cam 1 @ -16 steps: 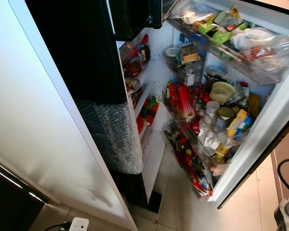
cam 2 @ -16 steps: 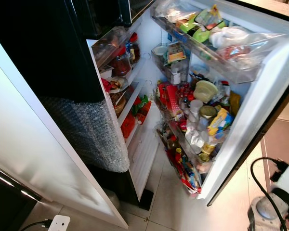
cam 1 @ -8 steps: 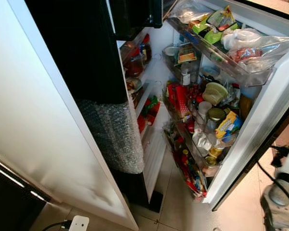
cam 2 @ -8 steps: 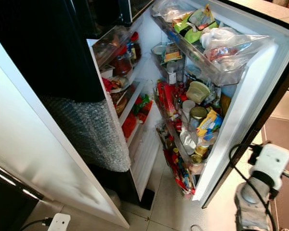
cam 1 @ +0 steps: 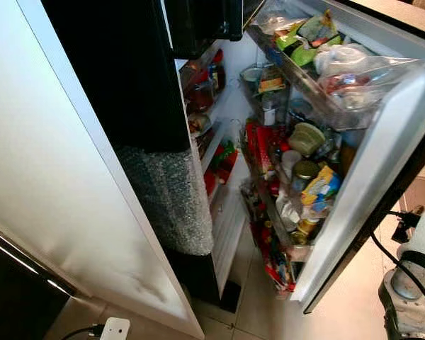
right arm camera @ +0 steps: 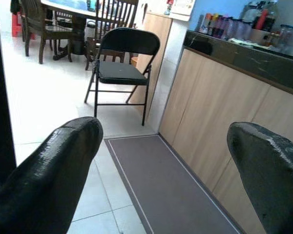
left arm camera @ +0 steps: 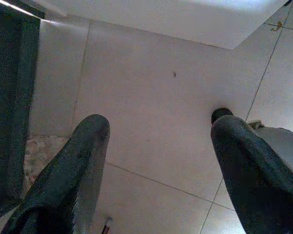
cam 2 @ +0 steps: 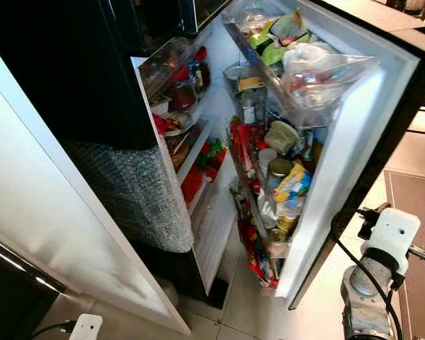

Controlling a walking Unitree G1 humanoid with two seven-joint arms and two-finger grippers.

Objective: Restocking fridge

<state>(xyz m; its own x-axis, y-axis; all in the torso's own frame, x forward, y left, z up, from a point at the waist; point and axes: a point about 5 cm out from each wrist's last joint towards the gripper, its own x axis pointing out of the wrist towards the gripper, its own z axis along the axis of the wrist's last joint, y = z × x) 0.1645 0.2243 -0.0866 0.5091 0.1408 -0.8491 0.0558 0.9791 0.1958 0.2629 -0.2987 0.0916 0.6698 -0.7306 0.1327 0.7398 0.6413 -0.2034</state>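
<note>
The fridge stands open, its inner shelves [cam 1: 202, 106] packed with jars and red packets. Its white door [cam 1: 382, 177] hangs partly open on the right. The door bins [cam 1: 319, 71] are crowded with bags, jars, tins and bottles. My right arm [cam 2: 374, 280] is raised at the lower right, just outside the door's edge and pushing against it. In the right wrist view my right gripper [right arm camera: 168, 134] is open and empty, facing out into the room. My left gripper [left arm camera: 158, 124] hangs open and empty over floor tiles.
A white panel [cam 1: 57, 177] and a sheet of bubble wrap [cam 1: 170, 198] cover the fridge's left side. The white housing on my left arm shows in front. Behind the door are a folding chair [right arm camera: 122, 58], wooden cabinets [right arm camera: 219, 112] and a brown mat [right arm camera: 156, 180].
The fridge door has swung left, narrowing the opening. My right arm has come up into view at the lower right beside the door edge.
</note>
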